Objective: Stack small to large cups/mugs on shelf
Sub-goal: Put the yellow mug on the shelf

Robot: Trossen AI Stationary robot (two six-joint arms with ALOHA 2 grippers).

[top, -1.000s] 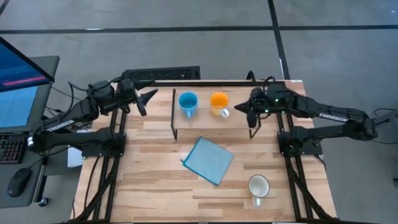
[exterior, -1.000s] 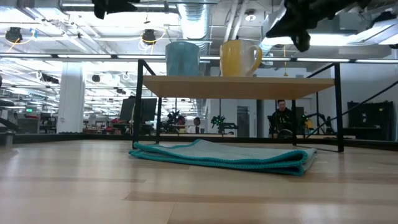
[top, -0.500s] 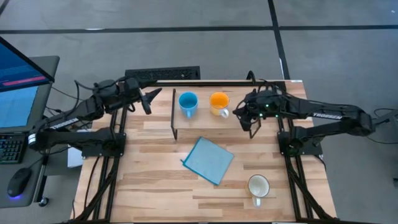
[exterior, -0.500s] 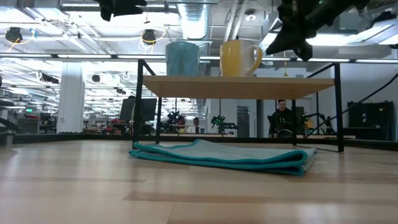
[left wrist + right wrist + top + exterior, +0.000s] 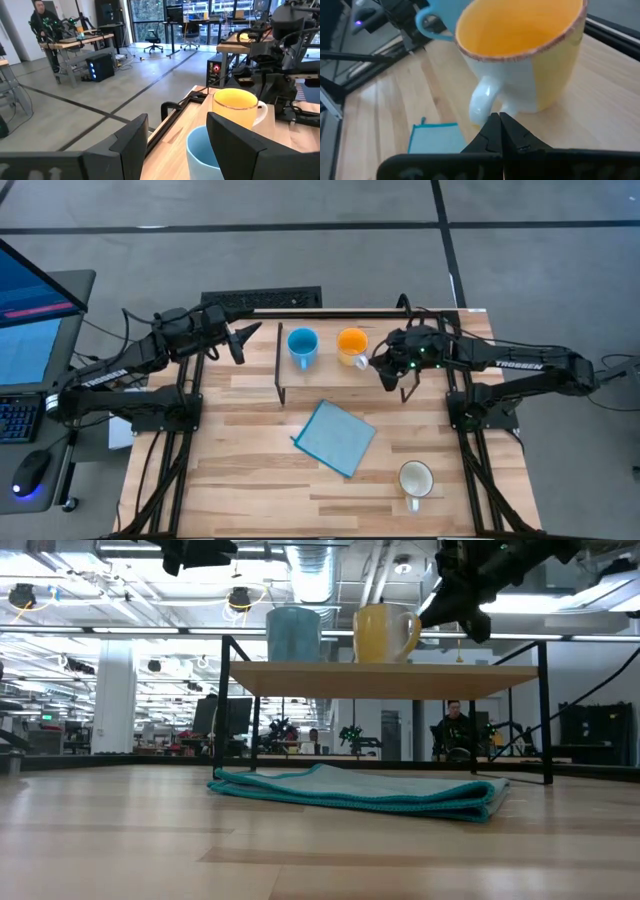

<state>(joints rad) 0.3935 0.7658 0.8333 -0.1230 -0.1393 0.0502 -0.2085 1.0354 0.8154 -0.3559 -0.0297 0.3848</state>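
The light-blue mug (image 5: 302, 345) and the orange mug (image 5: 352, 344) with its pale handle stand side by side on the light-wood shelf (image 5: 340, 382), as the low view confirms for the blue mug (image 5: 293, 634), the orange mug (image 5: 385, 633) and the shelf (image 5: 390, 680). The white mug (image 5: 416, 479) stands on the tabletop near the near right corner. My right gripper (image 5: 383, 373) (image 5: 499, 125) is shut and hovers just right of the orange mug's handle (image 5: 482, 102), apart from it. My left gripper (image 5: 240, 339) (image 5: 175, 145) is open, raised beyond the shelf's left end, facing the blue mug (image 5: 202, 155).
A folded blue cloth (image 5: 335, 437) lies on the tabletop in front of the shelf, also seen under it in the low view as the cloth (image 5: 360, 790). The shelf's right part beside the orange mug is bare board. A monitor and keyboard sit off the table's left side.
My right gripper has moved toward the table's left and slightly toward the near edge, closing in on the orange mug's handle side. My left gripper has shifted a little toward the shelf. The mugs and cloth have stayed in place.
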